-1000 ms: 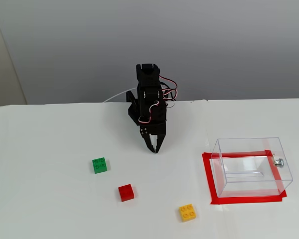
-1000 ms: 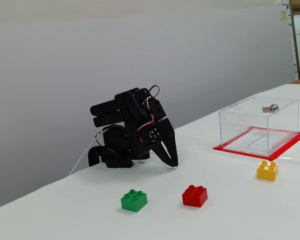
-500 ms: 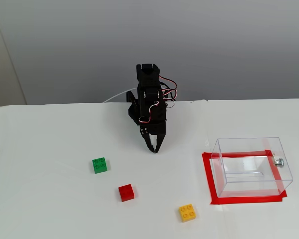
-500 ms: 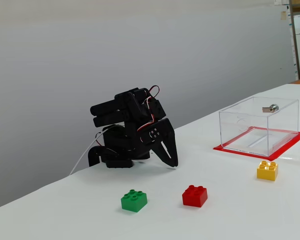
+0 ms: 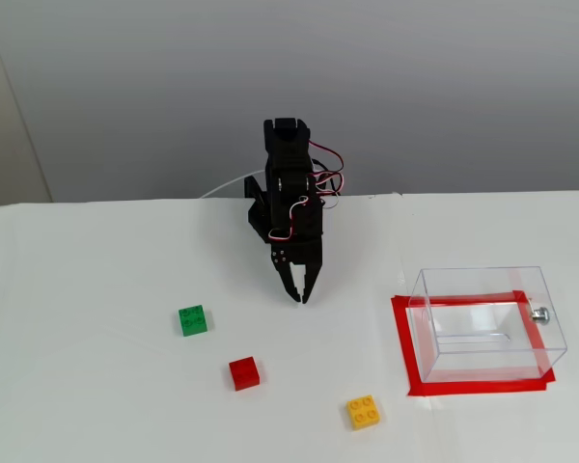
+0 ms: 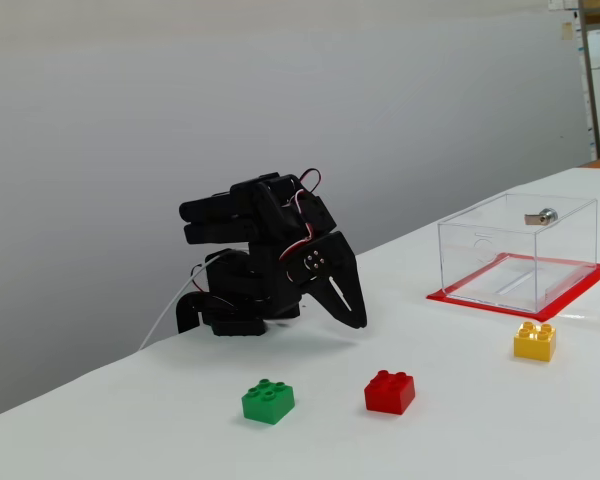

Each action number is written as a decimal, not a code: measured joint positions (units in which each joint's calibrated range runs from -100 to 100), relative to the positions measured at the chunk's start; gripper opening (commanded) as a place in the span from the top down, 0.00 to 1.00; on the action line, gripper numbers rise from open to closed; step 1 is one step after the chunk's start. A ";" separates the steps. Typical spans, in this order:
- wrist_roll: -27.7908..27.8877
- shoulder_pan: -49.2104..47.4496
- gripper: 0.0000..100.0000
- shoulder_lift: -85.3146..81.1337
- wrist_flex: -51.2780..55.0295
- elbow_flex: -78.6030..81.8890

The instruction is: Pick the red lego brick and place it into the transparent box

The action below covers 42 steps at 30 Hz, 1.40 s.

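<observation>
Red brick (image 5: 244, 372), green brick (image 5: 193, 319), yellow brick (image 5: 365, 412), black claw (image 5: 299, 298), white desk (image 5: 96, 386), clear box (image 5: 487, 323) on red tape (image 5: 401, 333).

Arm folded low, pincer (image 5: 298, 298) closed (empty).

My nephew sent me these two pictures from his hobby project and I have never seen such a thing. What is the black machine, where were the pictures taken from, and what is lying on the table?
The black machine is a small robot arm, folded up, ending in a two-finger gripper that works like a pincer. It holds nothing; its fingers look nearly closed. One fixed view looks down from the front; the other looks across the white table from the side, low down. On the table lie three toy bricks: a green brick, a red lego brick and a yellow brick. To the right in the front picture stands a transparent box, apparently empty, on a frame of red tape.
</observation>
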 measured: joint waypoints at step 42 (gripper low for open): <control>13.63 19.66 0.99 58.44 -14.57 -48.19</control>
